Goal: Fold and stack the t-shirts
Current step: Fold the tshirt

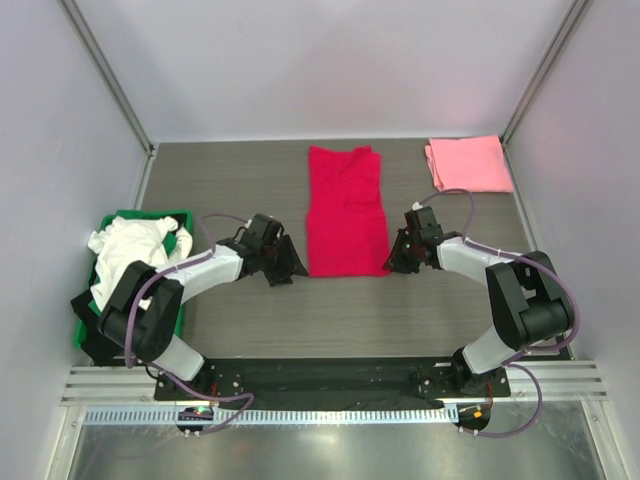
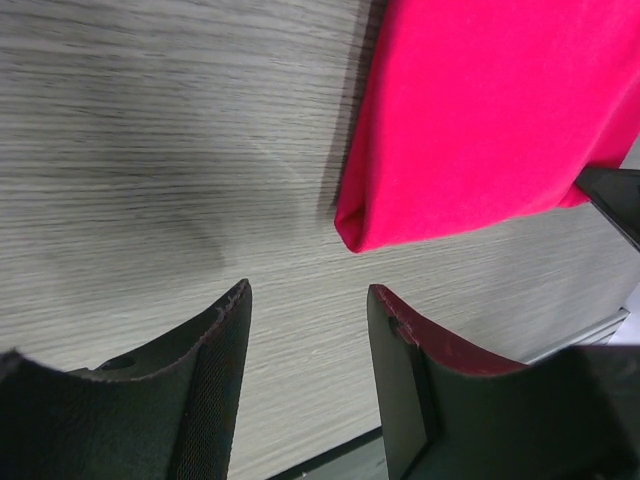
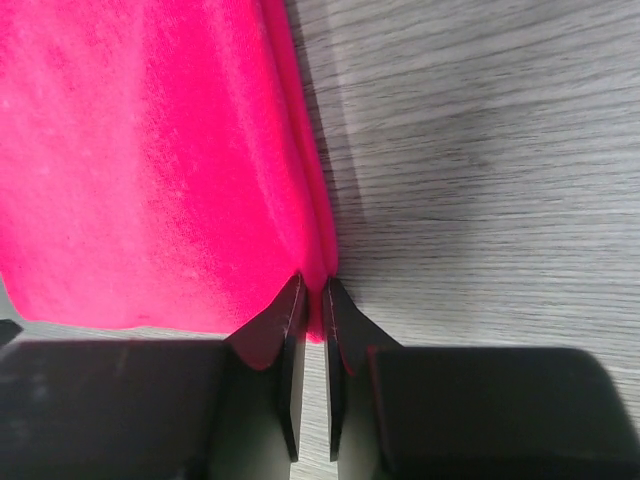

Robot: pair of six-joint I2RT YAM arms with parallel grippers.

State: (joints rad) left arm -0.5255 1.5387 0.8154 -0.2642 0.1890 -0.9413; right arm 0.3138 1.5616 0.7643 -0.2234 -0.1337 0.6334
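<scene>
The crimson-red t-shirt (image 1: 346, 212) lies folded into a long strip in the middle of the table. My left gripper (image 1: 290, 268) is open and empty just off its near left corner (image 2: 360, 235). My right gripper (image 1: 391, 262) is shut on the shirt's near right corner, with the red cloth (image 3: 313, 290) pinched between its fingertips (image 3: 290, 310). The light pink t-shirt (image 1: 468, 163) lies folded at the back right. The white t-shirt (image 1: 130, 251) is bunched in the green crate.
The green plastic crate (image 1: 111, 222) stands at the left edge of the table. Grey walls and metal posts close in the back and sides. The arm bases sit on a black rail (image 1: 330, 378) at the near edge.
</scene>
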